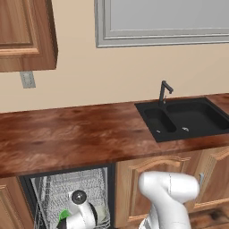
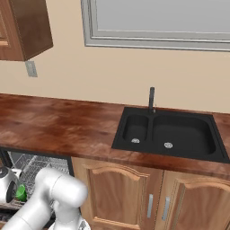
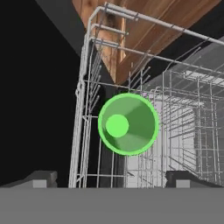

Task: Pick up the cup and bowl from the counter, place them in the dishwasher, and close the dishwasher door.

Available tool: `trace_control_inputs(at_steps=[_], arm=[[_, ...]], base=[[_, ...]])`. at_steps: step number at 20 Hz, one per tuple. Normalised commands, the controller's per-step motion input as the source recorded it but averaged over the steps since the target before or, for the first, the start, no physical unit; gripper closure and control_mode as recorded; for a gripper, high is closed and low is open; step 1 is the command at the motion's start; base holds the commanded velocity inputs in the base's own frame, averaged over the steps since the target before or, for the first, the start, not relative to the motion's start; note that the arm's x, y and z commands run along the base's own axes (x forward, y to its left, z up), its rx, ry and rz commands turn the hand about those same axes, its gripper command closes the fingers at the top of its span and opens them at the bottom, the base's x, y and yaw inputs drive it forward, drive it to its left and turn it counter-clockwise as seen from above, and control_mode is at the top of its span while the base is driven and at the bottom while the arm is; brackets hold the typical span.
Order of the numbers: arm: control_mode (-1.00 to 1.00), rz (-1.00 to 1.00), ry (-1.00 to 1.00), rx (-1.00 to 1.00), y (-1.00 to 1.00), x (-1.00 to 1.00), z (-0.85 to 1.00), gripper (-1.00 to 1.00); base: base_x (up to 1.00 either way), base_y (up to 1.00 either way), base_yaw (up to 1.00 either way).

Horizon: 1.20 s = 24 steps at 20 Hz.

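The dishwasher [image 1: 25, 187] stands open under the counter [image 1: 67, 134], with its grey wire rack [image 1: 53, 188] showing. The green cup [image 3: 127, 124] sits upright in that rack, seen from above in the hand view; it also shows as a green patch beside my hand [image 1: 63, 215] [image 2: 20, 193]. My gripper [image 3: 111, 179] hangs above the cup, open, its fingertips [image 3: 41, 177] far apart and holding nothing. A pale rounded shape [image 1: 102, 213] lies in the rack just right of my hand; I cannot tell whether it is the bowl. The dishwasher door is out of view.
A black double sink [image 1: 188, 118] with a black faucet [image 1: 164, 91] is set in the counter's right part. Wooden cabinet doors [image 1: 147, 179] flank the dishwasher. A wall cabinet [image 1: 24, 33] hangs at the upper left, with an outlet [image 1: 27, 79] below it.
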Motion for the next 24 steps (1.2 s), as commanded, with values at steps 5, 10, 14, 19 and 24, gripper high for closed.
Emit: trace_control_inputs(at_steps=[5, 10, 14, 19, 24], arm=[[-1.00, 0.10, 0.00, 0.00, 0.12, -0.51, -0.16, -1.00], [-1.00, 0.04, 0.00, 0.00, 0.00, -0.47, 0.19, -1.00], [-1.00, 0.02, -0.02, 0.00, 0.00, -0.47, 0.42, -1.00], [-1.00, 0.01, -0.03, 0.00, 0.00, -0.45, 0.37, -1.00], [-1.00, 0.00, -0.04, 0.00, 0.00, -0.50, 0.28, -1.00]], base=[[0.00, 0.00, 0.00], [0.00, 0.00, 0.00], [0.00, 0.00, 0.00], [0.00, 0.00, 0.00], [0.00, 0.00, 0.00]])
